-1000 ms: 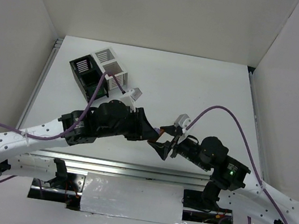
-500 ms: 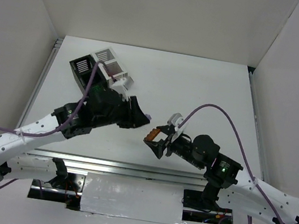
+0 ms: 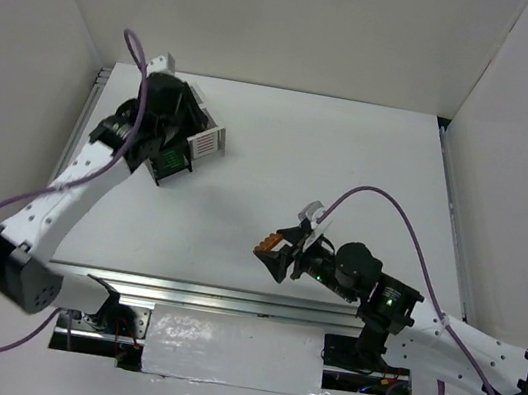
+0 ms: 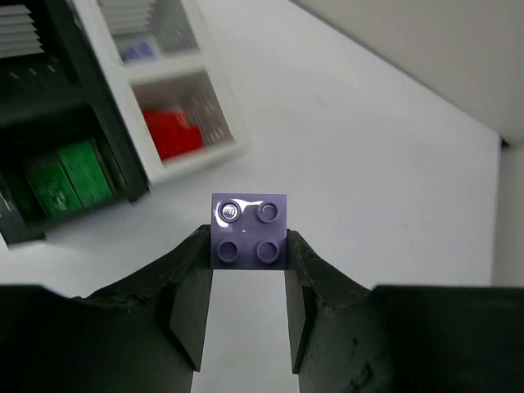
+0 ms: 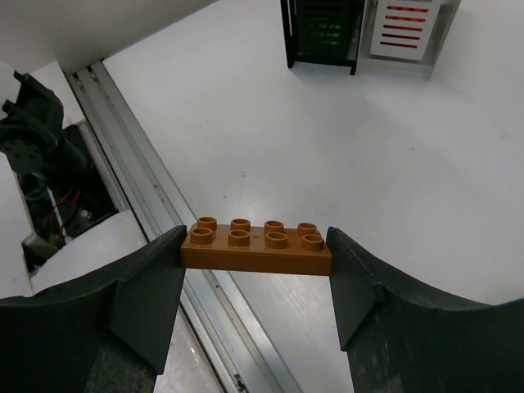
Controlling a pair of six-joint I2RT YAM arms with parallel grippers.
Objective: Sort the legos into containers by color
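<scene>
My left gripper (image 4: 249, 241) is shut on a pale purple two-by-two lego (image 4: 249, 229) and holds it above the table just right of the containers. In the left wrist view the white container (image 4: 214, 154) holds a red lego (image 4: 172, 134) and, in a further cell, a purple lego (image 4: 137, 51). The black container (image 4: 98, 106) holds green legos (image 4: 62, 173). From above, the left arm covers most of the containers (image 3: 208, 143). My right gripper (image 5: 256, 246) is shut on a brown two-by-four lego (image 5: 256, 243), held in the air near the front edge (image 3: 268, 247).
A metal rail (image 5: 155, 221) runs along the table's near edge below the right gripper. White walls enclose the table on three sides. Purple cables (image 3: 395, 204) loop over both arms. The containers show far off in the right wrist view (image 5: 360, 33).
My left arm has swung from the table's middle to the far left, over the containers, carrying the purple lego. My right gripper with the brown lego has moved slightly down.
</scene>
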